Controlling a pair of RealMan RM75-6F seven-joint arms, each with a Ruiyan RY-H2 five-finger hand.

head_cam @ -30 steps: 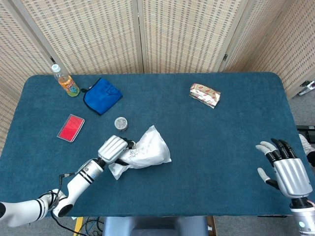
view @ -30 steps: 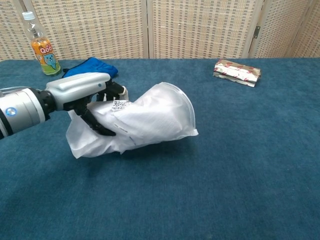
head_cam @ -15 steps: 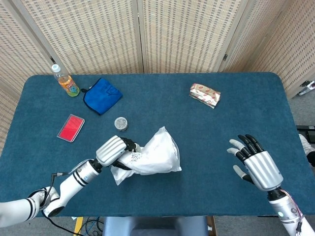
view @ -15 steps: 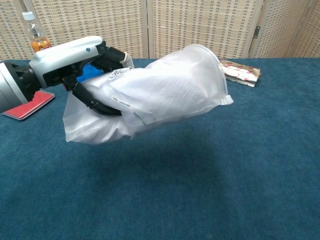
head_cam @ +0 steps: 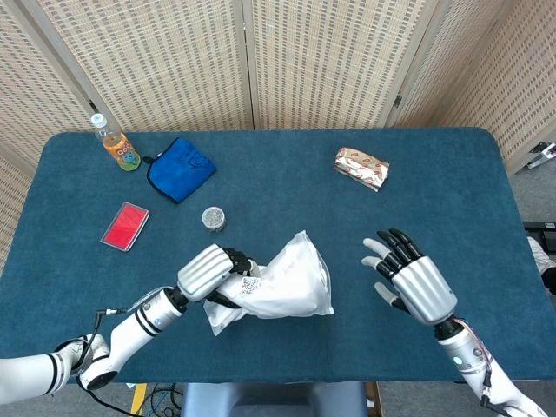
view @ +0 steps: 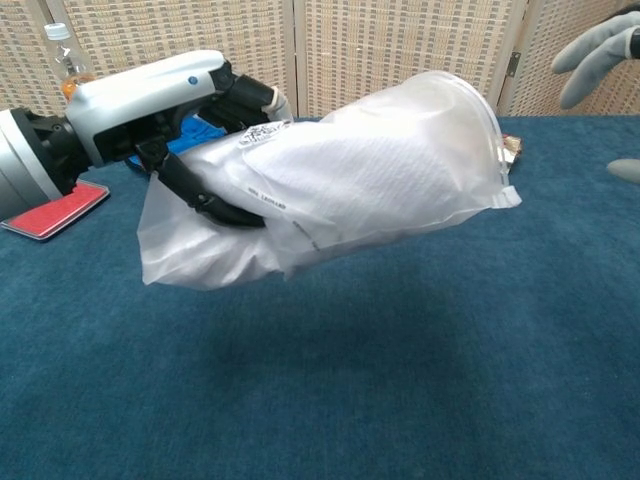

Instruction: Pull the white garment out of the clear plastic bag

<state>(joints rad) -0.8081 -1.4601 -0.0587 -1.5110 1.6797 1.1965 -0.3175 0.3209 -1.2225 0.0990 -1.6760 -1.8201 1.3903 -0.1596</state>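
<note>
We count one clear plastic bag (head_cam: pixel 282 285), one white garment (view: pixel 385 185) inside it, and two hands. Around the bag we count one drink bottle (head_cam: pixel 115 142), one blue cloth (head_cam: pixel 180 168), one red card (head_cam: pixel 125 226), one small round tin (head_cam: pixel 213 218) and one wrapped packet (head_cam: pixel 361 167), all on the blue table (head_cam: pixel 434 200).

The left hand (head_cam: pixel 211 274) grips the bag at its bunched end, fingers (view: pixel 205 203) curled around the plastic. In the chest view the bag hangs clear of the table, with its shadow on the cloth below. The right hand (head_cam: pixel 410 280) is spread wide and holds nothing, just right of the bag and apart from it.

The bag looks frosted and crumpled, with a small printed label (view: pixel 262 133) near the gripping hand. The garment fills its wider end as a soft white mass showing through the film. The tin lies just behind the bag; the bottle, cloth and card sit farther behind it to the left, and the packet behind it to the right.
</note>
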